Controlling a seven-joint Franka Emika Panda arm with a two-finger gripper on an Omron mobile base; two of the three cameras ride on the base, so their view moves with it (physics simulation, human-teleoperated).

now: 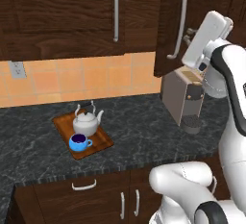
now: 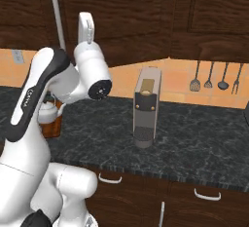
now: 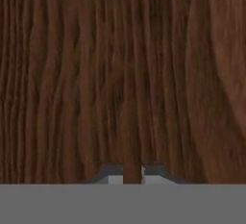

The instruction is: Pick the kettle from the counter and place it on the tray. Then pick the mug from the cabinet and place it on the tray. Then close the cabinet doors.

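So the tray (image 1: 104, 146) sits on the counter (image 1: 139, 127) toward the left in the left base view, and both things are already on it: the kettle (image 1: 87, 121) at the back, the mug (image 1: 79, 143) right in front of it at about 7 o'clock from the kettle, the two practically touching. In the right base view the arm covers most of that, just a sliver of the tray and a bit of kettle peeking out at 9 o'clock.

The grey coffee machine (image 1: 186, 99) stands well off to 3 o'clock of the tray, near the orange tiled backsplash (image 1: 72, 79).

Up top, the left cabinet door (image 1: 72, 11) looks flush and closed. The right cabinet door (image 1: 192, 21) hangs at an angle, not fully shut, its long silver bar handle (image 1: 179, 23) sticking out. The robot's hand is raised right next to that door, just at 3 o'clock of the handle.

In the hand view the gripper (image 3: 132, 174) is right up against wood grain, with a narrow gap between the fingertips (image 3: 111, 174) and nothing in it, so barely open and holding nothing
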